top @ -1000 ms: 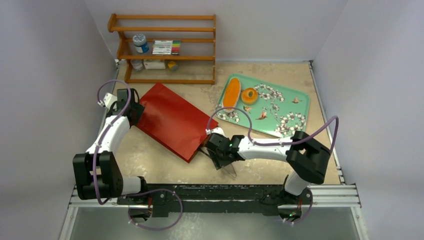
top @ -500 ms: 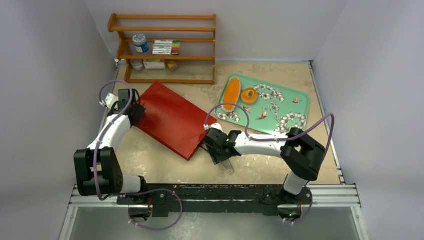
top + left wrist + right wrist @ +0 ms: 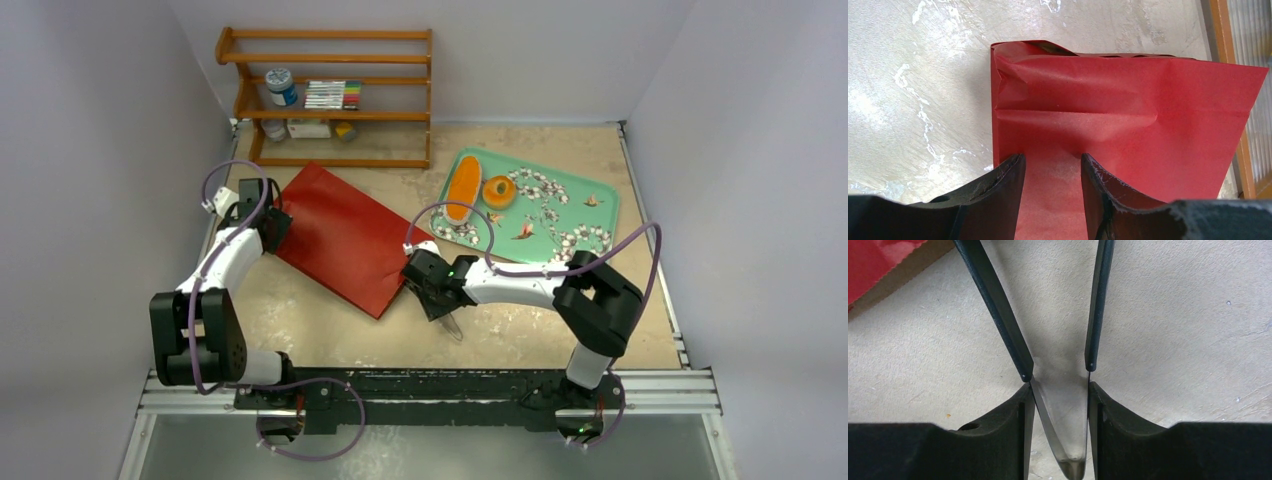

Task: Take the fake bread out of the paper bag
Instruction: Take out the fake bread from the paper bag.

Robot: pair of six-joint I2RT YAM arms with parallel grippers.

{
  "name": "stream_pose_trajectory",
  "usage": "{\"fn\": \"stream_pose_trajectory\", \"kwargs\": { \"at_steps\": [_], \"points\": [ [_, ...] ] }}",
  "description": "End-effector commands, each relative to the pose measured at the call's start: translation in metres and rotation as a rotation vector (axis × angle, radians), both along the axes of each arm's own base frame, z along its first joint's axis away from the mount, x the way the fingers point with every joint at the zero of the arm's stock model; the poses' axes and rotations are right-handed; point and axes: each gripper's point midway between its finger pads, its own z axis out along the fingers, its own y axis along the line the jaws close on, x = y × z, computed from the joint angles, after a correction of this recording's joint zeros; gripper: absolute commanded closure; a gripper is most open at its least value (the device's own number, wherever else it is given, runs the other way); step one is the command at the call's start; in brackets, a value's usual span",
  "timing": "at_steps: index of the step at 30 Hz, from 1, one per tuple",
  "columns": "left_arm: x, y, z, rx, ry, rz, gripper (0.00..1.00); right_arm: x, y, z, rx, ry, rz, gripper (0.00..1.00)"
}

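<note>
A fake loaf (image 3: 462, 187), long, oval and orange-brown, lay on a green flower-patterned tray (image 3: 580, 190) at the far right of the table (image 3: 520, 330), with a round fake bun (image 3: 498, 190) just beside it on the same tray. Both were well apart from the paper bag (image 3: 335, 235). The bag lay flat on the table to the left of the tray, red side up, one end toward the left wall and the other toward the middle. Whether anything was inside it could not be told. In the right wrist view a corner of the bag (image 3: 873, 260) showed its zigzag-cut rim and the brown inside. The right gripper (image 3: 1058, 390) was clamped on a pair of tongs (image 3: 1060, 440). Its fingers pressed the metal hinge end, and the two dark arms spread apart over bare table just beside that rim. From above, the right gripper (image 3: 432, 298) sat close to the near-right corner of the bag. The left gripper (image 3: 268, 218) was at the bag's far-left end. In its own wrist view the left gripper (image 3: 1050, 160) had its fingers a little apart, with red, creased paper (image 3: 1128, 130) filling the gap. Whether they pinched the paper could not be told. A wooden shelf (image 3: 330, 95) stood against the back wall.
</note>
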Motion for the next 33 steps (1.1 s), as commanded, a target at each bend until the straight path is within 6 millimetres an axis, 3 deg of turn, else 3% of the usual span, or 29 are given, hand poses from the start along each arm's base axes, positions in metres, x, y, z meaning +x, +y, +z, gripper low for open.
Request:
{"fn": "stream_pose_trajectory", "kwargs": {
  "at_steps": [1, 10, 17, 33],
  "points": [
    [0.008, 0.003, 0.003, 0.025, -0.018, -0.006, 0.56, 0.008, -0.006, 0.001, -0.032, -0.022, -0.002, 0.64],
    [0.023, 0.004, 0.007, 0.023, -0.032, -0.003, 0.55, 0.000, -0.014, 0.015, -0.010, -0.016, -0.011, 0.72],
    [0.041, 0.004, 0.011, 0.002, -0.056, 0.020, 0.55, -0.008, -0.018, 0.029, 0.013, -0.021, -0.019, 0.73],
    [0.055, -0.002, 0.034, -0.056, -0.137, 0.044, 0.55, -0.063, -0.025, 0.048, 0.049, 0.044, -0.063, 0.76]
  ]
}}
